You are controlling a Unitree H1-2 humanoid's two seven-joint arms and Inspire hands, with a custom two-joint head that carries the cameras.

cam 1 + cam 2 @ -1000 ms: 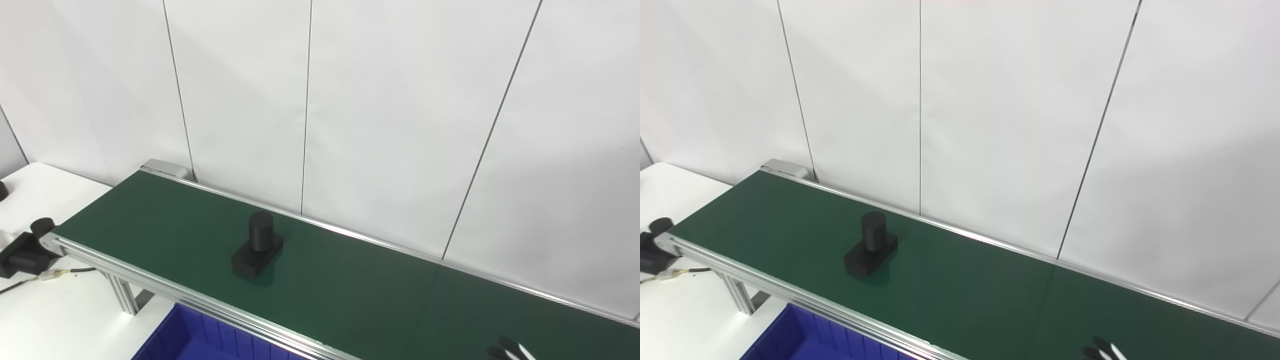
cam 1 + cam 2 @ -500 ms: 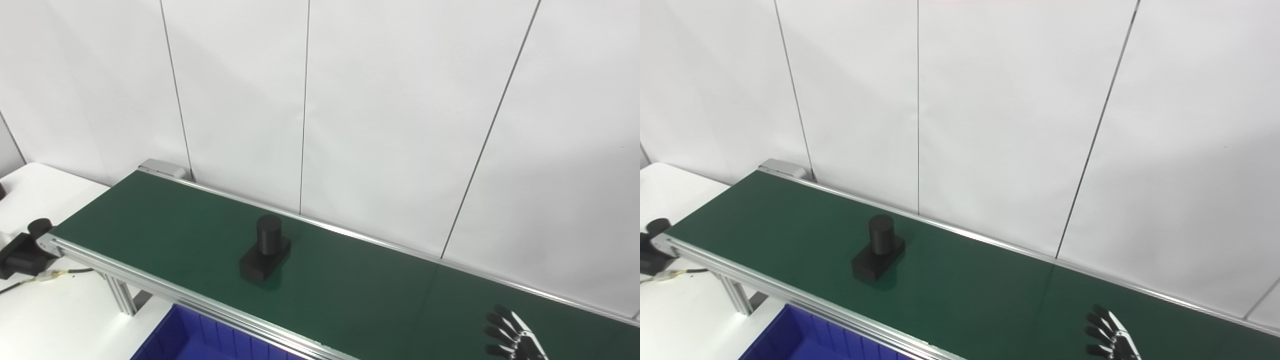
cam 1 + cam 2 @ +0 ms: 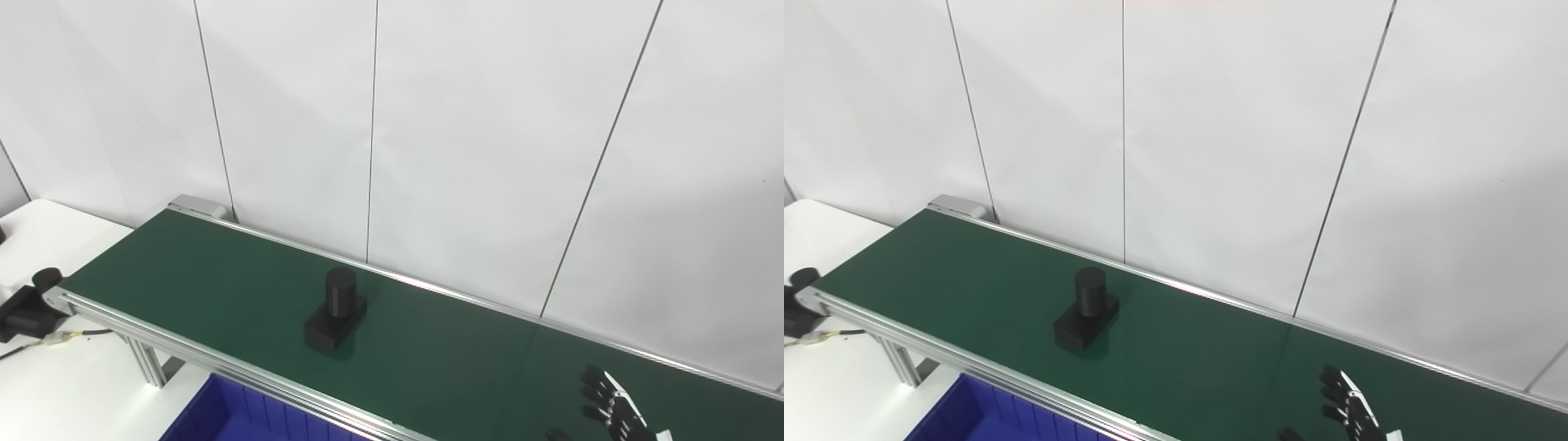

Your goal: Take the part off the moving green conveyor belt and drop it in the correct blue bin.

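Black part [image 3: 335, 310], a cylinder upright on a block base, sits mid-belt on the green conveyor belt [image 3: 429, 361], well left of the right hand [image 3: 612, 407], which hangs low at the near right with fingers spread, holding nothing. Best wait downstream and close around the cylinder from above. Belt around it is bare, rails run along both edges, and the blue bin [image 3: 245, 419] sits below the near rail; left hand not visible

One black part [image 3: 335, 310] stands on one green conveyor belt [image 3: 184, 269]. One blue bin [image 3: 226, 416] shows at the bottom edge, and one robot hand [image 3: 612, 407] is in view. One white worktop [image 3: 55, 233] carries one black motor block [image 3: 27, 306].
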